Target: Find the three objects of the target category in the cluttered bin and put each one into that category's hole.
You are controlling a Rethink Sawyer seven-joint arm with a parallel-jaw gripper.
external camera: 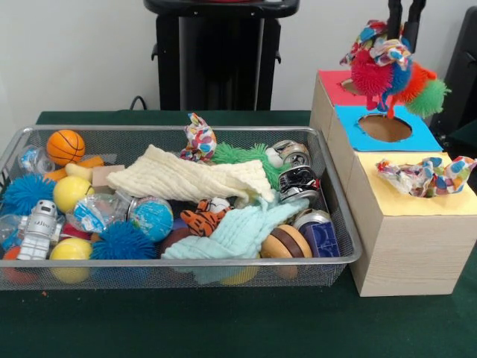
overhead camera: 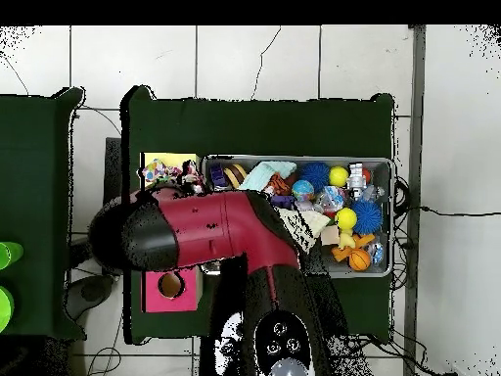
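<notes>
Green tabletop; tool [external camera: 387, 46] clenched on fuzzy toy bundle [external camera: 393, 73] above blue hole [external camera: 384, 127], no legible writing

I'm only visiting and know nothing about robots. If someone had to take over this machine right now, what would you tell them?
Claw: shut on a bunch of fuzzy, spiky soft toys in red, blue, orange and green, hanging above the round hole in the blue panel of the wooden box.
Done: a patchwork fabric toy sits in the yellow panel's hole.
Left: lower and release the bunch; similar blue spiky balls and a green one remain in the wire mesh bin.
</notes>
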